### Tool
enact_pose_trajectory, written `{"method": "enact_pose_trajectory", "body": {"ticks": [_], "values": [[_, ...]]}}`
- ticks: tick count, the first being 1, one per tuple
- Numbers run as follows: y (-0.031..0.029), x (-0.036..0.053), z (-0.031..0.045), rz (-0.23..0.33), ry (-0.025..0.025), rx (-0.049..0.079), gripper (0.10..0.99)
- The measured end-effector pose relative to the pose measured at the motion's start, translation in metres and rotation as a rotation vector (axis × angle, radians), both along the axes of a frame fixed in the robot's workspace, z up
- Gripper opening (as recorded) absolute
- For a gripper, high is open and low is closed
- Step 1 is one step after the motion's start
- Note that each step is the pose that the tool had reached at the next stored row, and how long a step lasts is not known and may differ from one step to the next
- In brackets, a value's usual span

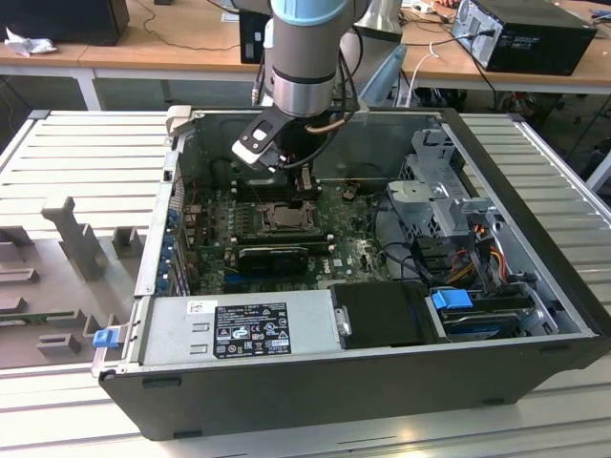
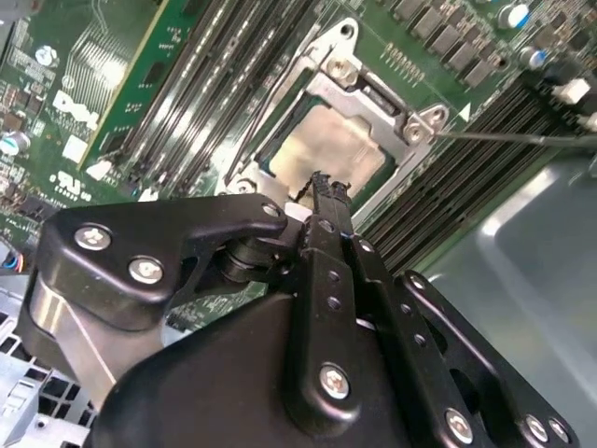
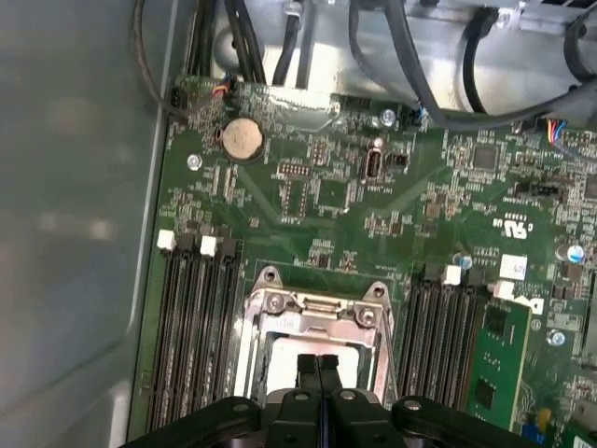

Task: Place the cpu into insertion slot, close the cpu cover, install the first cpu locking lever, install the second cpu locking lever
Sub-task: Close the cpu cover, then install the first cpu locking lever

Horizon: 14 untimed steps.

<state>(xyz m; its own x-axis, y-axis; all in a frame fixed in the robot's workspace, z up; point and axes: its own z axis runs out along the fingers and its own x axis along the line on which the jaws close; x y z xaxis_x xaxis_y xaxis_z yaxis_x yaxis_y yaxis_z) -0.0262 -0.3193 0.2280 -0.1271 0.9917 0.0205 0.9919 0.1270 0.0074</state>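
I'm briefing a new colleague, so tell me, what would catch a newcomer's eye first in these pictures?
In the exterior view, the robot arm reaches down into the open computer case. In the second wrist view, its black pincer, fingertips pressed together, hangs over the pale cpu, which shows through the window of the silver cpu cover on the green motherboard.

A black-and-white label point(image 1: 250, 329) lies on the grey power supply box point(image 1: 310, 320), with a small white sticker point(image 1: 200, 307) just beside it; their print is too fine to read. In the second wrist view, a white maker's logo point(image 2: 75, 110) and tiny illegible lettering are printed on the green motherboard point(image 2: 140, 56).
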Motion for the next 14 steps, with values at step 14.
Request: {"method": "enact_pose_trajectory", "body": {"ticks": [14], "values": [[0.0, -0.0114, 0.009, 0.0, 0.0, 0.0, 0.106]]}}
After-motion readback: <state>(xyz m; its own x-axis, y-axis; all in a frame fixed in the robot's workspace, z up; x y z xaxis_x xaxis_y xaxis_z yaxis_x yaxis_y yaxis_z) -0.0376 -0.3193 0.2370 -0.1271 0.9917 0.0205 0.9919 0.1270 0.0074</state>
